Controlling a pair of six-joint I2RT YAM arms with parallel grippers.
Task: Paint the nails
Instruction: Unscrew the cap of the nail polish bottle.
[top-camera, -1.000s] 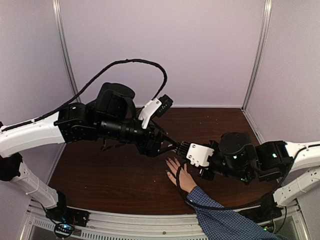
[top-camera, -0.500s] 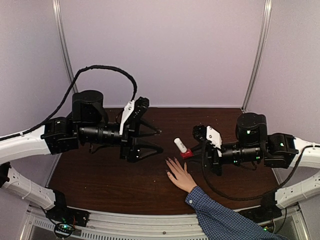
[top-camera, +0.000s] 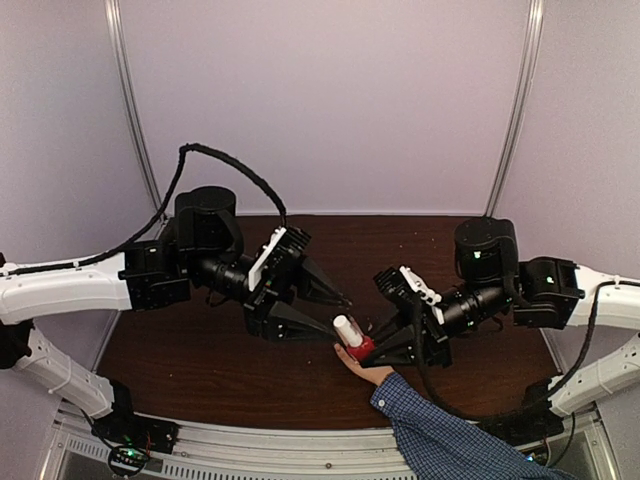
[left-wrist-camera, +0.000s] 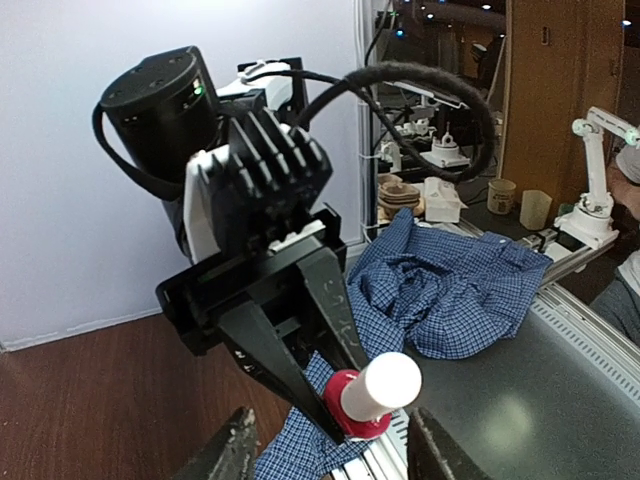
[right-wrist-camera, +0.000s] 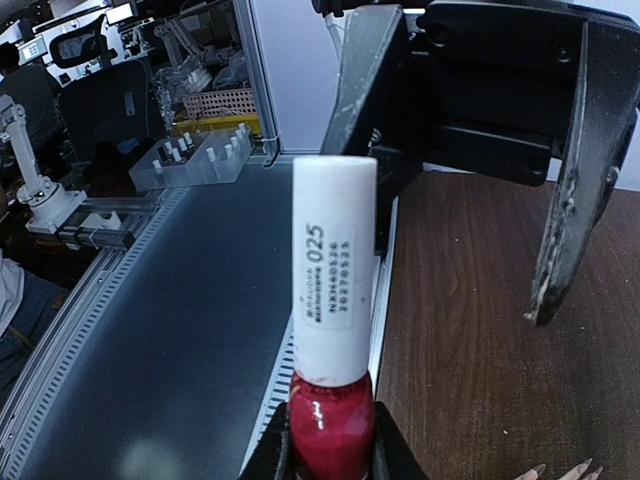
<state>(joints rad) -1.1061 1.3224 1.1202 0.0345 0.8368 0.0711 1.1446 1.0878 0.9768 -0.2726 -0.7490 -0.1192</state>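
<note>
Top external view: polish bottle (top-camera: 349, 334) was held above a hand (top-camera: 362, 369).
Nearest, a checked sleeve (top-camera: 440, 440) and hand were laid on the counter (top-camera: 200, 350), the nails (right-wrist-camera: 578, 467) too small to be judged; the bottle's red base was pinched by the right tool (top-camera: 366, 350), the left tool (top-camera: 337, 318) spread beside its white cap.

The top camera sat high behind both arm bases, looking down over the whole counter (top-camera: 200, 350). The left wrist camera faced the right claw (left-wrist-camera: 338, 402) at close range; the right wrist camera faced the left claw (right-wrist-camera: 460, 275) likewise. All three took in the polish bottle (top-camera: 350, 335).
</note>
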